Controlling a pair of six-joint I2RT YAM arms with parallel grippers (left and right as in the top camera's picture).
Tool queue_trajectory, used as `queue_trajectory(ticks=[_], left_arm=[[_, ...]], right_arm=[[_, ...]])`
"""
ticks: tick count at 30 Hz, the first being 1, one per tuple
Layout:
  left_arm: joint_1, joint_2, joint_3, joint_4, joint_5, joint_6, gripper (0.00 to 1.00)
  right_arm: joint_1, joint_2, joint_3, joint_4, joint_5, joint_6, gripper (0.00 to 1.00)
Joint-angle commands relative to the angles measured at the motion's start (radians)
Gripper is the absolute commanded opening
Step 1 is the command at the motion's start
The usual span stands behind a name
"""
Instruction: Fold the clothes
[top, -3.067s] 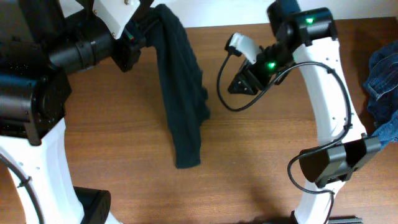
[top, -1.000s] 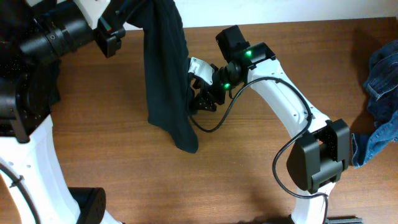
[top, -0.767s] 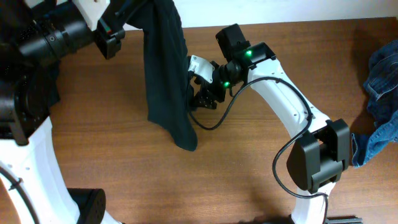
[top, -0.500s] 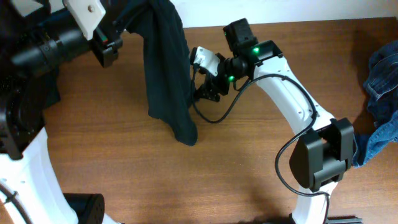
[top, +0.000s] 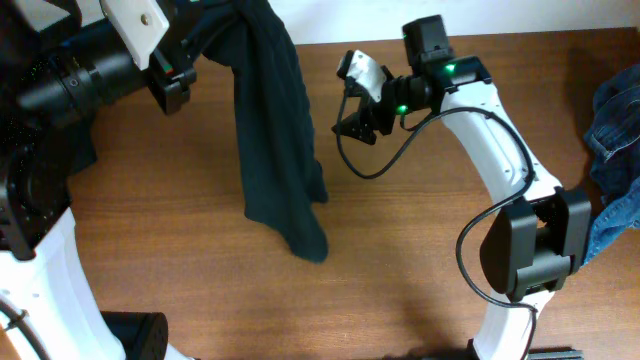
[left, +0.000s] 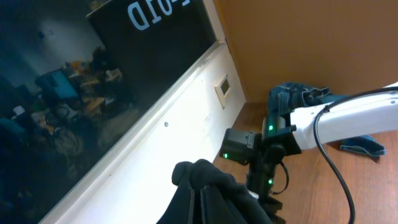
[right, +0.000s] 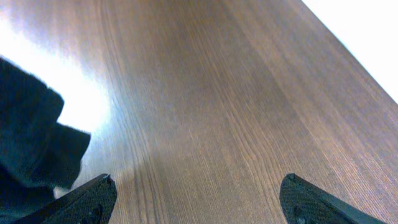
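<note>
Black soft cloth garment (top: 275, 150) is hanging in a long drape from the left jaws, which are pinching its bunched top. Its lower end is hanging free above the brown wooden surface (top: 150, 250). Right jaws are standing spread and empty, near the drape but apart from it. Crumpled blue denim garment (top: 615, 130) is lying at the far right edge.

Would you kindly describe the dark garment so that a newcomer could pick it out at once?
Start at the brown wooden table seen from overhead and go to its far left part, where the left gripper is shut on a long dark garment that hangs down over the wood. Unlike the blue denim heaped at the right edge, it is near-black, plain and lifted.
</note>
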Motion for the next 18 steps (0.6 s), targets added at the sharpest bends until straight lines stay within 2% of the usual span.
queue_trajectory(ticks=[1, 7, 18], left_arm=[[0.005, -0.017, 0.007, 0.003, 0.053, -0.006, 0.0], [0.005, -0.017, 0.007, 0.003, 0.066, -0.006, 0.0], [0.005, -0.017, 0.007, 0.003, 0.066, -0.006, 0.0]], right_arm=[[0.018, -0.008, -0.007, 0.003, -0.104, -0.008, 0.89], [0.072, 0.002, -0.007, -0.014, -0.093, -0.008, 0.89], [0.082, 0.004, -0.009, -0.179, -0.026, -0.091, 0.89]])
